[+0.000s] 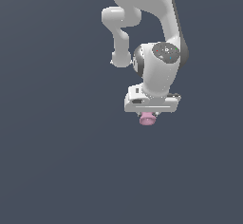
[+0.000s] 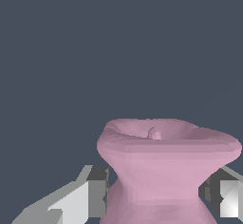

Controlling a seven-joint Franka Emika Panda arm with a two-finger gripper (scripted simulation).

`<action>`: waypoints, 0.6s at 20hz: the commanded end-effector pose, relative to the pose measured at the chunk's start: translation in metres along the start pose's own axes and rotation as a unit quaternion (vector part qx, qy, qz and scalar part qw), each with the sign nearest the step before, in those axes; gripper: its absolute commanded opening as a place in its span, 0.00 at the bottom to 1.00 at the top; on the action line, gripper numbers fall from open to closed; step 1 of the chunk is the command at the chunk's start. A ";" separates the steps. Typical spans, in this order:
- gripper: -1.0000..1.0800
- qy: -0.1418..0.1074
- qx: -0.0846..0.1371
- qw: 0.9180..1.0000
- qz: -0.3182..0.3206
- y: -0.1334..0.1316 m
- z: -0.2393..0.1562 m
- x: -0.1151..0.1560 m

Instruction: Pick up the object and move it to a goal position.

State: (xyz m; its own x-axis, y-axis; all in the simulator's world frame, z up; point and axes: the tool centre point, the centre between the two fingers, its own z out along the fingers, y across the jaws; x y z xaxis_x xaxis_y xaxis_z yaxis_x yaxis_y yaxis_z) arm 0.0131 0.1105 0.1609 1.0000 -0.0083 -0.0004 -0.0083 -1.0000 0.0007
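Now pink spool (image 2: 163, 171) upright, axis along the fingers (image 2: 97, 192); fingers clamped on its narrow waist.

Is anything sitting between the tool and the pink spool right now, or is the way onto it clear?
Nothing visible stands between them. In the wrist view the pink spool sits between the tool's two fingers, at its narrow waist. The exterior view shows the spool just under the tool. No goal marker is visible.
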 end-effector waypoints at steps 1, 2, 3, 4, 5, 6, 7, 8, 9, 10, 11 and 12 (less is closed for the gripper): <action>0.00 0.000 0.000 1.000 0.000 -0.001 -0.025 -0.010; 0.00 0.000 0.000 1.000 0.000 -0.001 -0.035 -0.014; 0.00 0.000 0.000 1.000 0.000 -0.001 -0.045 -0.018; 0.00 0.000 0.000 1.000 0.000 -0.002 -0.055 -0.022; 0.00 0.000 0.000 1.000 0.000 -0.002 -0.066 -0.026; 0.00 0.000 0.000 1.000 0.000 -0.002 -0.077 -0.030; 0.00 0.000 0.000 1.000 0.000 -0.003 -0.088 -0.035; 0.00 0.000 0.000 1.000 0.000 -0.003 -0.099 -0.039; 0.00 0.000 0.000 1.000 0.000 -0.003 -0.110 -0.043; 0.00 0.000 0.000 1.000 0.000 -0.004 -0.122 -0.048; 0.00 0.000 0.000 1.000 0.000 -0.004 -0.134 -0.052; 0.00 0.000 0.000 1.000 0.000 -0.005 -0.145 -0.057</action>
State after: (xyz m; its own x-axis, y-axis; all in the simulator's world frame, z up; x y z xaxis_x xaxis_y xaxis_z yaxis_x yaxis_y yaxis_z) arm -0.0362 0.1151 0.2884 1.0000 -0.0084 0.0002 -0.0084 -1.0000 0.0006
